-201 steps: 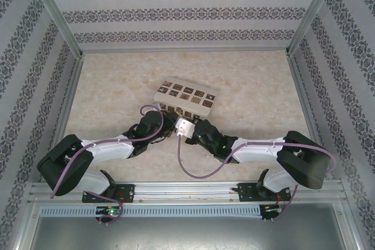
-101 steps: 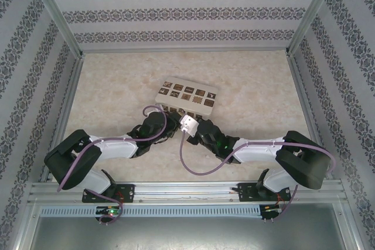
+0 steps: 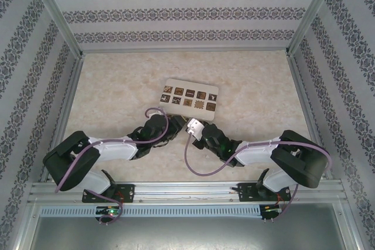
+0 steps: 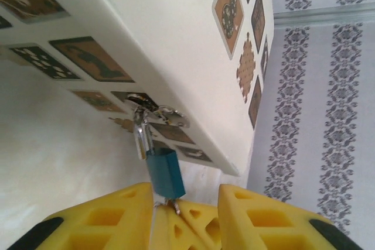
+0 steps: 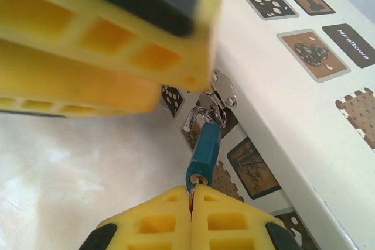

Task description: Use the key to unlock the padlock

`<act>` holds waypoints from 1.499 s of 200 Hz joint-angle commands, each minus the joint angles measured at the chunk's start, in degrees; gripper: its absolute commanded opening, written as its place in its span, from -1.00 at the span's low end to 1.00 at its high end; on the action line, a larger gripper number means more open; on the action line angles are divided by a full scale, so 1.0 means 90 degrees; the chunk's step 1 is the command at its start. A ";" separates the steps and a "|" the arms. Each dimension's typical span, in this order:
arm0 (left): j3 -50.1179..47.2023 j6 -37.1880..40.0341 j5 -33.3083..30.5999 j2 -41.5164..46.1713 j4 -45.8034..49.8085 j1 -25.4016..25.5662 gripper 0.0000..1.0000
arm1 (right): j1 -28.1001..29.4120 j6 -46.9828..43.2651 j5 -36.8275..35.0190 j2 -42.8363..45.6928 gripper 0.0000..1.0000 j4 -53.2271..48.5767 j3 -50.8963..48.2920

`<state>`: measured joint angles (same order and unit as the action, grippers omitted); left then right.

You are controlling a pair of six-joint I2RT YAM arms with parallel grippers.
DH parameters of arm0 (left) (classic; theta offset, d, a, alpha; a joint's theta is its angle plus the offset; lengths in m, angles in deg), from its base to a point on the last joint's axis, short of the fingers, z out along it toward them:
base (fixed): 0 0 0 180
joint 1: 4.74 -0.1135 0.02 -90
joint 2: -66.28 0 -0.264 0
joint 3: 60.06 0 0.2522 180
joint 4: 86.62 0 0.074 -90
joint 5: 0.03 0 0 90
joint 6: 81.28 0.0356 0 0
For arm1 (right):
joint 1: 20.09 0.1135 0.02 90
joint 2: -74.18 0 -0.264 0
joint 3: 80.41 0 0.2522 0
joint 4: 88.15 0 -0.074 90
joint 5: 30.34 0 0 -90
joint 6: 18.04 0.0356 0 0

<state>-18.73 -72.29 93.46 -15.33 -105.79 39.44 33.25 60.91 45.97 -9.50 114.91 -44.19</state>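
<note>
The tiny blue padlock hangs by its thin shackle from the metal hasp on the front of the white box. In the right wrist view one shackle end looks free of the body. My right gripper is shut on the key, whose blade sits in the padlock's bottom. My left gripper is open; its yellow fingers stand on either side just below the padlock, not touching it. From above, both grippers meet at the box's near side, left gripper and right gripper.
The white box with brown tiles lies mid-table on the marble-patterned top. Patterned walls and metal posts close in the back and both sides. Purple cables loop from both wrists. Open tabletop lies behind and to both sides of the box.
The box has shifted slightly back and right, and its tiled top now faces up more. The right wrist has moved a little right at the box's front.
</note>
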 commanded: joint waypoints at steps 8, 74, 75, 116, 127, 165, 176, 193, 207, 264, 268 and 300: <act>-0.0036 0.0742 -0.0342 0.0811 0.1335 -0.0022 -0.27 | -0.0087 0.0585 -0.0073 0.0082 -1.00 0.0274 -0.0235; 0.0795 0.3330 -0.1795 0.2690 0.3914 -0.0056 -0.01 | -0.0857 0.2981 0.1154 0.1297 -1.00 -0.0135 -0.0861; 0.0799 0.3363 -0.1814 0.2705 0.3923 -0.0056 -0.02 | -0.0877 0.3027 0.1177 0.1318 -1.00 -0.0136 -0.0877; 0.0920 0.4215 -0.2369 0.3089 0.3857 -0.0056 0.01 | -0.1532 0.4619 0.1821 0.2146 -1.00 -0.0275 -0.1345; 0.0955 0.4338 -0.2494 0.3068 0.3845 -0.0056 0.02 | -0.1734 0.5093 0.2098 0.2278 -1.00 -0.0351 -0.1395; 0.1123 0.4793 -0.2735 0.2876 0.3764 -0.0056 0.09 | -0.2392 0.6383 0.3041 0.2098 -1.00 -0.0168 -0.1578; 0.1167 0.4883 -0.2775 0.2826 0.3719 -0.0056 0.10 | -0.2461 0.6653 0.3036 0.2011 -1.00 -0.0060 -0.1652; 0.1229 0.5010 -0.2810 0.2787 0.3684 -0.0065 0.13 | -0.2565 0.6987 0.2968 0.1856 -1.00 0.0187 -0.1777; 0.1252 0.5101 -0.2850 0.2771 0.3660 -0.0066 0.13 | -0.2605 0.7106 0.2981 0.1693 -1.00 0.0395 -0.1821; 0.1216 0.5266 -0.2921 0.2872 0.3659 -0.0075 0.13 | -0.2616 0.7457 0.3299 0.0587 -0.90 0.1353 -0.1781; 0.1207 0.5264 -0.2940 0.2891 0.3659 -0.0075 0.13 | -0.2611 0.7467 0.3288 0.0523 -0.86 0.1410 -0.1782; 0.1174 0.5343 -0.2998 0.3019 0.3735 -0.0095 0.14 | -0.2619 0.7418 0.3298 0.0313 -0.68 0.1550 -0.1706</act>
<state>-9.18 -26.17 68.32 9.96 -73.18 39.07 10.39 126.53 76.07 -4.69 126.51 -59.29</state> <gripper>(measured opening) 0.569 0.133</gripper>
